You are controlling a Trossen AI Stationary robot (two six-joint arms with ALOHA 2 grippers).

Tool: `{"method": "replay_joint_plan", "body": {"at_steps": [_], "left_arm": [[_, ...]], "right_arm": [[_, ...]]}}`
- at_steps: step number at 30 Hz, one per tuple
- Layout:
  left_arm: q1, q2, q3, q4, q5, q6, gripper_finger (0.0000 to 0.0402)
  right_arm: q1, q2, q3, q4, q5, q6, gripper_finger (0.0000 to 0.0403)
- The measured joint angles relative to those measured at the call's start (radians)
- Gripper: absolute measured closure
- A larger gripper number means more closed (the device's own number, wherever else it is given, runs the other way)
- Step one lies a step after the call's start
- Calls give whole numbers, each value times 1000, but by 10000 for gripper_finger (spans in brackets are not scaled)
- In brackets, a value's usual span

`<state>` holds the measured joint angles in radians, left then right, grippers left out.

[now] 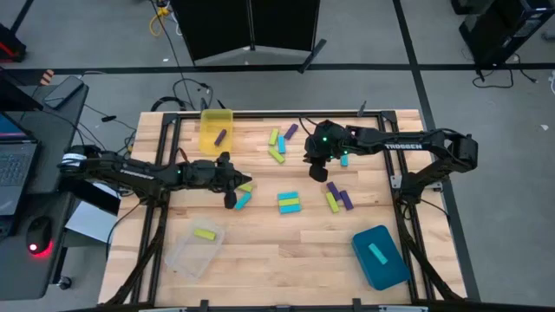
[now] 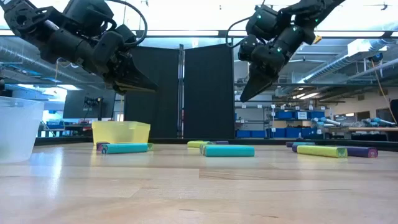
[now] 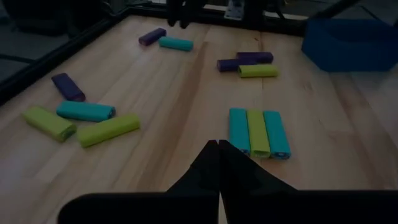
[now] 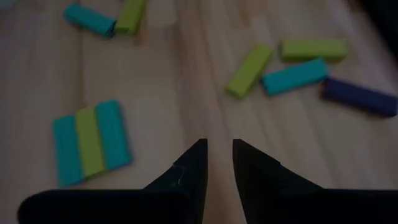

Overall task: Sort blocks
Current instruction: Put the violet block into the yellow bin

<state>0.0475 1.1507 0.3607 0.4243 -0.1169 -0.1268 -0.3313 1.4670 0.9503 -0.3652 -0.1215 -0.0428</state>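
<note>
Both grippers hang above the table and hold nothing. My left gripper (image 1: 231, 198) (image 3: 217, 145) is shut, beside a cyan and a yellow-green block (image 1: 245, 192). My right gripper (image 1: 319, 172) (image 4: 219, 148) is open by a narrow gap, above bare wood between the block groups. Three blocks (image 1: 289, 203) (image 3: 258, 132), cyan, yellow-green and cyan, lie side by side at mid-table. More loose blocks lie in a far cluster (image 1: 279, 143) and a right cluster (image 1: 338, 198). All of them lie flat on the wood.
A yellow bin (image 1: 216, 121) at the far left holds a purple block (image 1: 221, 136). A clear bin (image 1: 184, 258) at the near left holds a yellow-green block (image 1: 205, 234). A teal bin (image 1: 392, 269) at the near right holds a cyan block (image 1: 378, 252).
</note>
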Motion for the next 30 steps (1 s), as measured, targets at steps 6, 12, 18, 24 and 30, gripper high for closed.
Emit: {"method": "replay_joint_plan", "body": {"at_steps": [6, 12, 18, 24, 30], "left_arm": [[89, -15, 59, -161, 163, -57, 396], [88, -43, 274, -733, 242, 63, 396], [99, 14, 449, -1270, 185, 214, 395], [142, 103, 471, -1318, 184, 342, 398], [135, 186, 472, -1307, 118, 462, 366]], "right_arm": [[41, -1, 48, -89, 39, 84, 291], [85, -1, 49, -111, 52, 68, 270], [138, 0, 49, -116, 79, 42, 255], [165, 0, 49, -118, 79, 39, 250], [170, 0, 49, -120, 80, 22, 250]]}}
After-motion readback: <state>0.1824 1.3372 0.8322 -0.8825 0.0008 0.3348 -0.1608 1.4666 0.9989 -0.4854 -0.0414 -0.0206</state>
